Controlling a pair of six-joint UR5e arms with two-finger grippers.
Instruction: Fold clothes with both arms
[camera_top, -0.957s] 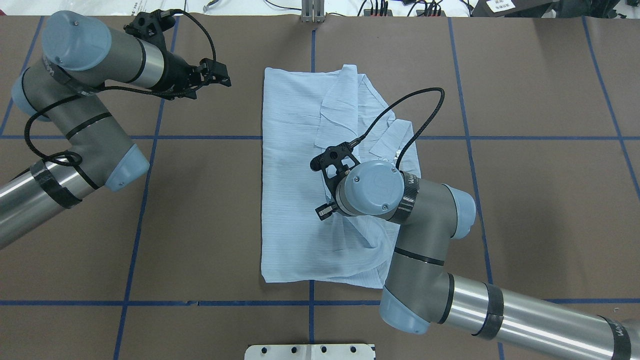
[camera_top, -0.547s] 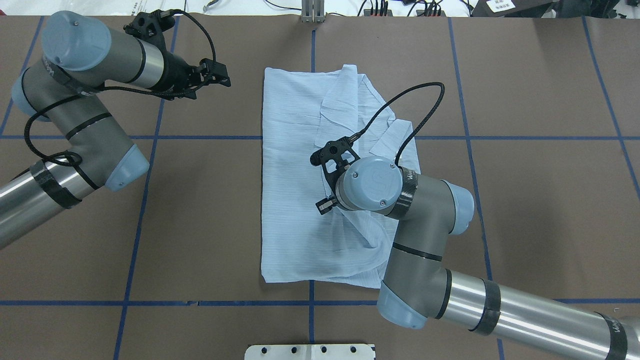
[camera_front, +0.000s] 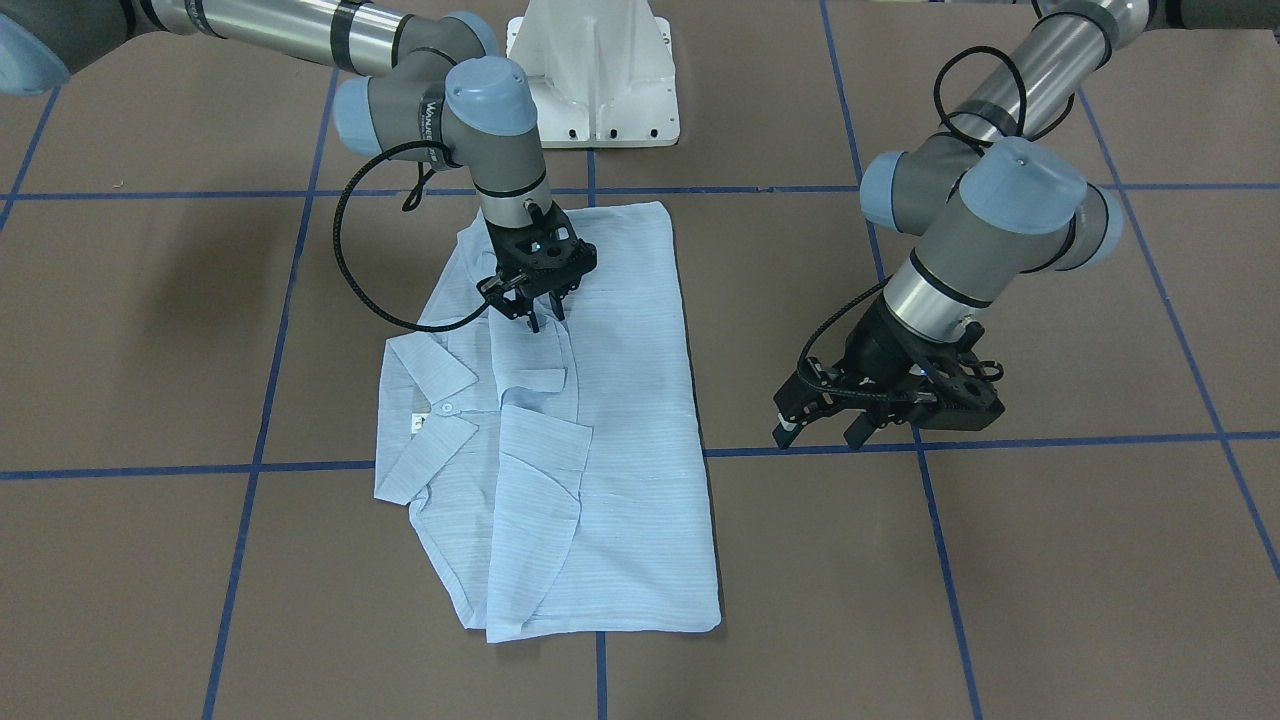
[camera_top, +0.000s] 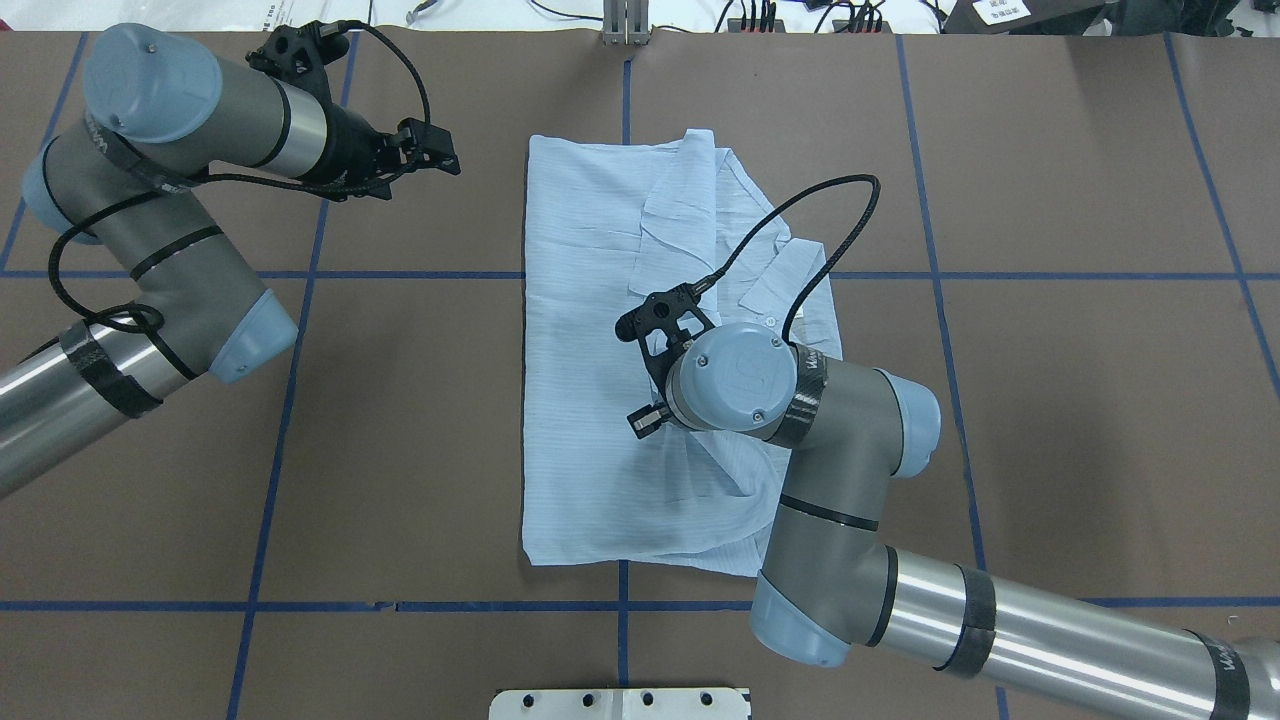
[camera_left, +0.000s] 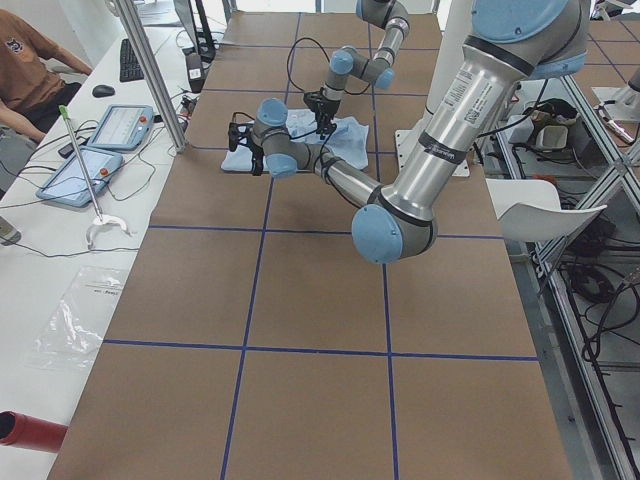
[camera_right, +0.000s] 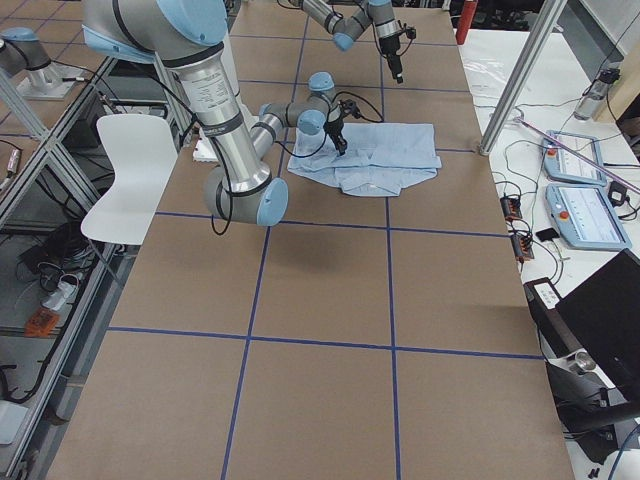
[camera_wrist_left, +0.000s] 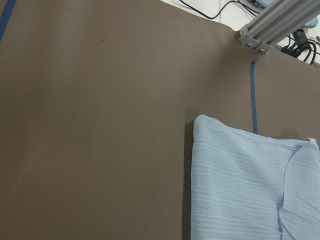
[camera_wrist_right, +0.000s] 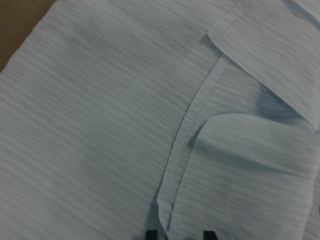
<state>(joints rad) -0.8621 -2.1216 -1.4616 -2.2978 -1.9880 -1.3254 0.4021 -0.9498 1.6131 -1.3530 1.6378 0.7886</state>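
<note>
Two grippers we see: right gripper (camera_front: 541, 318) over the shirt (camera_front: 620, 450), fingers a little apart; left gripper (camera_front: 822, 436) beside the shirt, fingers spread wide.

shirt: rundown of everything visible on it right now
The shirt is thin, light blue, finely striped, crinkly, lying flat on the brown table as a rough rectangle, partly folded, panels laid over its front. Its collar lies spread with one white button showing. The right gripper is above its middle, tips apart either side of a stitched edge; contact unclear. The left gripper is apart from it.
</note>
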